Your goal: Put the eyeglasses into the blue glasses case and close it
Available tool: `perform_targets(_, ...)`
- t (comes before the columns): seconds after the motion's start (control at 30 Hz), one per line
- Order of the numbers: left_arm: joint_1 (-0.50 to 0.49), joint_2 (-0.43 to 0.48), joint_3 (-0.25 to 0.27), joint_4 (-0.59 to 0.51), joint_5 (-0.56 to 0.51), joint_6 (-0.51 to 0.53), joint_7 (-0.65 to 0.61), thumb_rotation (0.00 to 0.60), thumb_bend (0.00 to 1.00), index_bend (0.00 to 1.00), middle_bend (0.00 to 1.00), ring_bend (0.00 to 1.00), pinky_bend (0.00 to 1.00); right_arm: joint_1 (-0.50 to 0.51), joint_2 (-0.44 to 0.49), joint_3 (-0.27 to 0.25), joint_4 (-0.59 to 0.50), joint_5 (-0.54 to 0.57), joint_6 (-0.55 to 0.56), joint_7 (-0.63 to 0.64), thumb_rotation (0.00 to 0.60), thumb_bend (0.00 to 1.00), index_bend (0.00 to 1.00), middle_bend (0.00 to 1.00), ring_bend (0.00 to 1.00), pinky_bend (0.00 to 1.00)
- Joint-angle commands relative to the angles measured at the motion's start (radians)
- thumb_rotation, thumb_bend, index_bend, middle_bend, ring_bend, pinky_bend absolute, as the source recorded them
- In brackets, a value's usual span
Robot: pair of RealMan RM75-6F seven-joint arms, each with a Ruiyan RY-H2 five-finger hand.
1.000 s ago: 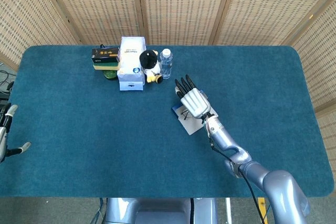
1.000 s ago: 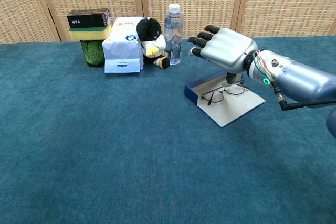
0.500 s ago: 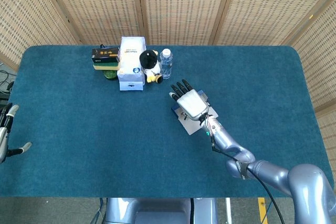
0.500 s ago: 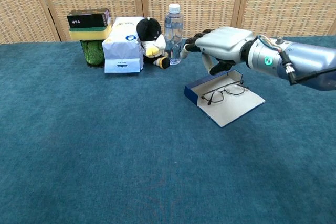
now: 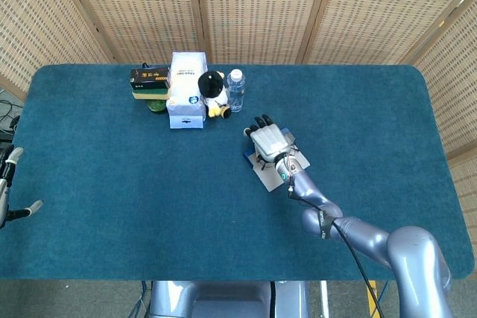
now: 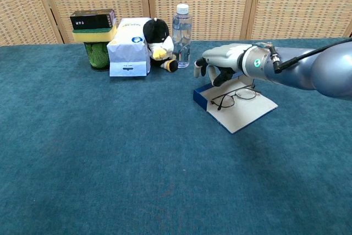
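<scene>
The eyeglasses already lie inside the open blue glasses case, right of centre on the tabletop, so by my reading 1 step is left: closing the case. The right robot hand hovers over the case's far edge, fingers curled downward and grasping nothing. The left robot hand shows only at the left edge; I cannot tell its state. Count: 1 eyeglasses, 1 case, 2 robot hands.
</scene>
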Motion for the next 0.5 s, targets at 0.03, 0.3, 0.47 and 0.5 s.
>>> perform_targets(0.03, -0.002, -0.001, 0.000, 0.002, -0.003, -0.007, 0.001, 0.600, 0.00, 0.00, 0.00, 0.00, 0.00, 0.013, -0.015, -0.025, 0.031, 0.025, -0.013, -0.028, 0.600, 1.00, 0.26, 0.25, 0.06, 0.09)
perform_targets(0.3, -0.002, -0.002, 0.003, -0.001, 0.000, -0.003, 0.006, 0.600, 0.00, 0.00, 0.00, 0.00, 0.00, 0.015, 0.010, -0.074, 0.049, 0.045, -0.015, -0.080, 0.600, 1.00, 0.34, 0.31, 0.07, 0.09)
perform_targets(0.47, -0.004, -0.005, 0.006, 0.000, 0.003, -0.006, 0.014, 0.600, 0.00, 0.00, 0.00, 0.00, 0.00, 0.011, 0.066, -0.127, -0.001, 0.050, -0.010, -0.153, 0.600, 1.00, 0.38, 0.35, 0.12, 0.09)
perform_targets(0.5, -0.004, -0.006, 0.006, 0.000, 0.004, -0.006, 0.015, 0.600, 0.00, 0.00, 0.00, 0.00, 0.00, 0.009, 0.081, -0.141, -0.020, 0.058, -0.003, -0.179, 0.600, 1.00, 0.39, 0.35, 0.13, 0.09)
